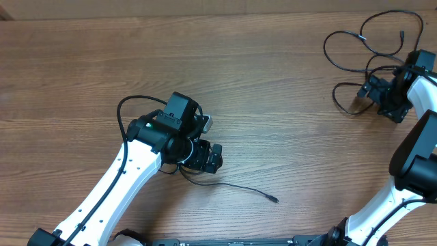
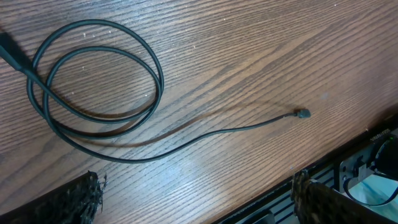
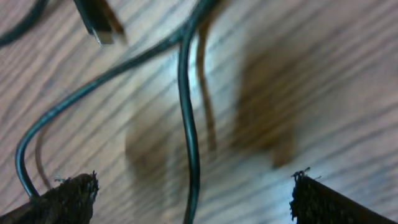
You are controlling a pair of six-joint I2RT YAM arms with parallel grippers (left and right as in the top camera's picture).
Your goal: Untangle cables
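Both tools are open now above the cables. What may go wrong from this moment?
1. The right tool stands open astride one cable, with a second strand branching beside it; closing might pinch both and tighten the tangle.
2. Below the left tool, the coiled cable ends in a plug near the table edge; a careless pull may drag it off.

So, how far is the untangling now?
Done: one cable lies alone under the left gripper, loosely coiled, its plug free. In hand: nothing is held; both grippers are open, the right gripper low over the other cables. Remaining: those cables cross each other in loops at the far right and look not yet separated.
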